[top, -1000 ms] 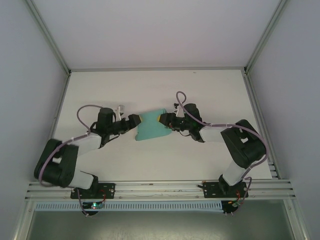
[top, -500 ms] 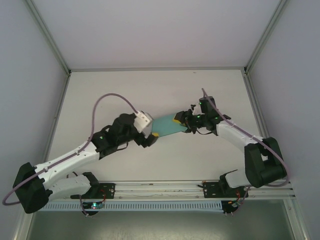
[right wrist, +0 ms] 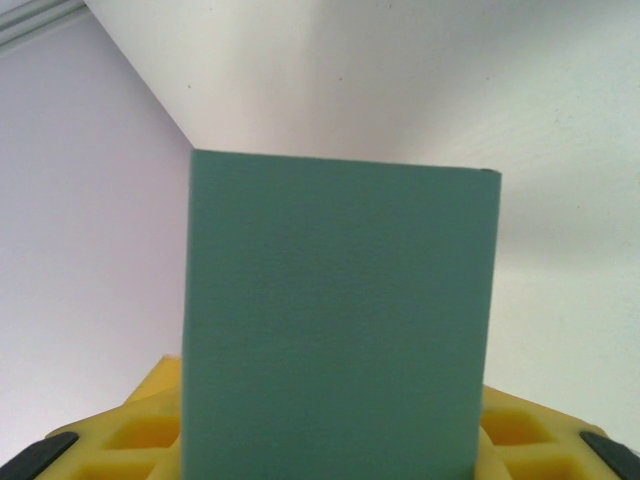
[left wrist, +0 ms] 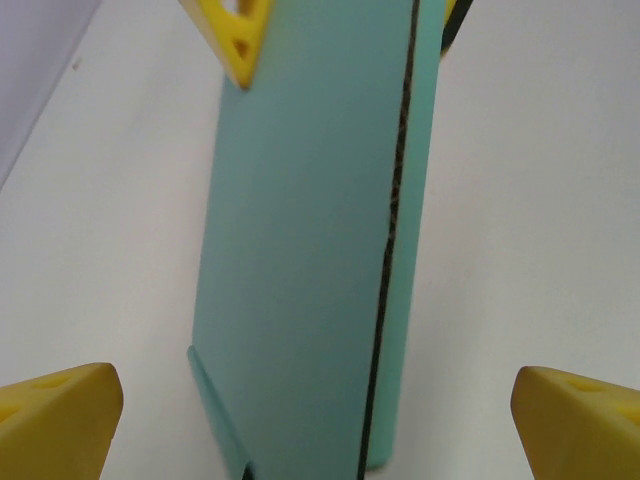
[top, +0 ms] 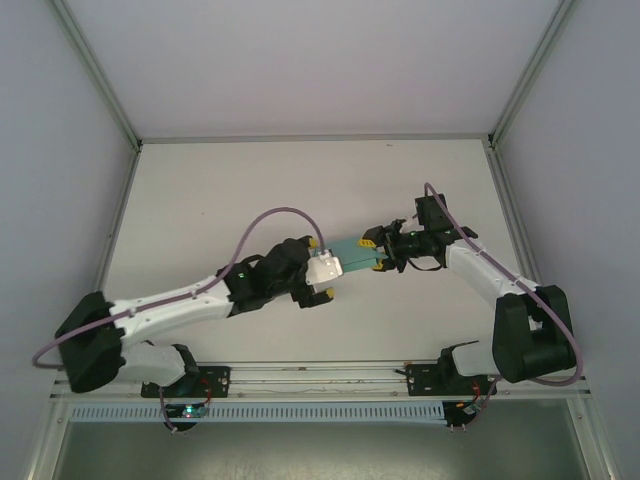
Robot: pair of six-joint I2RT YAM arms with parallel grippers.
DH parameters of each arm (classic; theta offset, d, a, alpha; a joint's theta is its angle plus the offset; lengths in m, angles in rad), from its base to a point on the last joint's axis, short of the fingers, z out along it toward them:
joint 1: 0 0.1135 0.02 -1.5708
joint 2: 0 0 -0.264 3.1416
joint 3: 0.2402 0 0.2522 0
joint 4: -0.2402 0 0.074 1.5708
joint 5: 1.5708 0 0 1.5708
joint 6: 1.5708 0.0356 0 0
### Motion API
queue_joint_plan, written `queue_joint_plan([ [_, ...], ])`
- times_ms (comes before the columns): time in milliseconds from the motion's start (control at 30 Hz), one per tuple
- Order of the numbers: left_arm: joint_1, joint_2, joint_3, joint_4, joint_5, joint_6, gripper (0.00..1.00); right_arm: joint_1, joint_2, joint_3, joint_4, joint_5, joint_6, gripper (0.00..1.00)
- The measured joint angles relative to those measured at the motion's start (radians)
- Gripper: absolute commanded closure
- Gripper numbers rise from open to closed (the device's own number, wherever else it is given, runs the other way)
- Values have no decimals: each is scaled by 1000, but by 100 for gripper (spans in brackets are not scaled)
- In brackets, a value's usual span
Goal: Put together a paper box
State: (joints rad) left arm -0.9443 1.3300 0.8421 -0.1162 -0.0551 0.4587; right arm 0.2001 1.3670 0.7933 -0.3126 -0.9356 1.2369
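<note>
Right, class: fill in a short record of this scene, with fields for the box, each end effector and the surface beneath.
object: paper box, teal-green card, folded, with a dark seam along its length
position: mid-table, between the two arms
right end effector: closed on one end of the paper box
left end effector: open, fingers spread wide on either side of the box's other end, not gripping
surface: white table
</note>
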Motion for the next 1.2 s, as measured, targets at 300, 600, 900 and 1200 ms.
queue_joint_plan([
  [300,-25,138,53,38,-127,76,14,-9,45,11,-18,-11,6,60],
  [600,-31,192,82,30,-179,104,37,-1,71,0,-4,3,18,56],
  [900,-31,177,83,51,-169,119,50,26,26,-2,-3,-61,21,1],
  [1200,16,89,83,1,-105,63,58,-63,-144,0,11,85,-23,1],
])
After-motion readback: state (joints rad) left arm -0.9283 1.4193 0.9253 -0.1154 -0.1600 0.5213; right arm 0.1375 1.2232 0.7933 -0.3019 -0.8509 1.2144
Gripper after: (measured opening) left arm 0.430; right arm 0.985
